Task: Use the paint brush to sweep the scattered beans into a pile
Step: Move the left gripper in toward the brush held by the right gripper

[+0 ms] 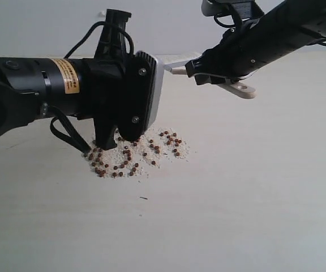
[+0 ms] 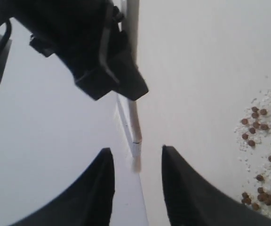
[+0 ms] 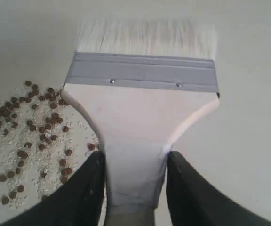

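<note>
While bare table (image 1: 236, 226) fills the front of the exterior view, one dark speck (image 1: 144, 198) lies alone on it. Just past that are the beans (image 1: 137, 153), left of centre: one loose patch of reddish-brown pellets in pale crumbs.

The left arm (image 1: 50, 85) enters from the left edge, and its black end hangs over the patch's left part, hiding some of it. The left gripper (image 2: 135, 188) has its jaws spread with nothing between them. The beans lie off to one side of it, not between the fingers.

Farther back, the right arm (image 1: 282, 34) comes down from the upper right. The right gripper (image 3: 135, 188) is pinched on the paint brush (image 3: 140, 108) at its narrow wooden handle (image 3: 135, 174). The ferrule (image 3: 142, 70) and cream bristles (image 3: 145, 37) stick out beyond the fingertips. In the right wrist view the beans lie beside the handle's wide shoulder, not under the bristles. The bristles do not touch the table.

In the exterior view the handle's holed end pokes out behind that gripper, and the brush head shows in part between the two grippers, above and beyond the patch.
</note>
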{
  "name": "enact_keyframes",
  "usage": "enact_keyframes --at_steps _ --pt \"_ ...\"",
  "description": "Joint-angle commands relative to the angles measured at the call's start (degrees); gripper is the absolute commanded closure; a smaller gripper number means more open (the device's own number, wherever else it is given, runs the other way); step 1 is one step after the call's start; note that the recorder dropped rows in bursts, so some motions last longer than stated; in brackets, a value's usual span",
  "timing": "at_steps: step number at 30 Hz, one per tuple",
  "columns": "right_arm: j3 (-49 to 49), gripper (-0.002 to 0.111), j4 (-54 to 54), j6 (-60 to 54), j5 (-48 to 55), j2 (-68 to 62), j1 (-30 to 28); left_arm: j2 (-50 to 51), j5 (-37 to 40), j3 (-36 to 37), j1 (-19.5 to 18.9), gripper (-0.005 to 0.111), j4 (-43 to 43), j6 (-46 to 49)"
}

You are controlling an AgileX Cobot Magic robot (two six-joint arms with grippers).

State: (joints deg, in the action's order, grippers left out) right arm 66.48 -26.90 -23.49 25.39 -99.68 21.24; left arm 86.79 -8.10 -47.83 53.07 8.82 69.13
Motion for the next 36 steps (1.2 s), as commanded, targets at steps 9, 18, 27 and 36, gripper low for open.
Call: enact_keyframes --at_steps 9,18,27,36 --pt "-0.2 0.108 0.3 -3.4 4.9 0.3 -0.3 3.9 -5.0 0.3 -2.8 0.057 0.9 -0.1" --pt "-0.2 0.108 0.4 -3.5 6.2 5.4 -0.3 12.0 -17.6 0.3 -5.7 0.049 -0.6 0.8" --pt "-0.2 0.108 -0.7 -4.0 8.5 7.4 -0.3 16.4 -28.5 -1.7 -6.8 0.048 -2.7 -0.8" --pt "-0.2 0.108 -1.9 -5.3 8.8 7.4 -0.3 19.1 -30.9 -4.1 -6.8 0.048 -2.3 -0.8"
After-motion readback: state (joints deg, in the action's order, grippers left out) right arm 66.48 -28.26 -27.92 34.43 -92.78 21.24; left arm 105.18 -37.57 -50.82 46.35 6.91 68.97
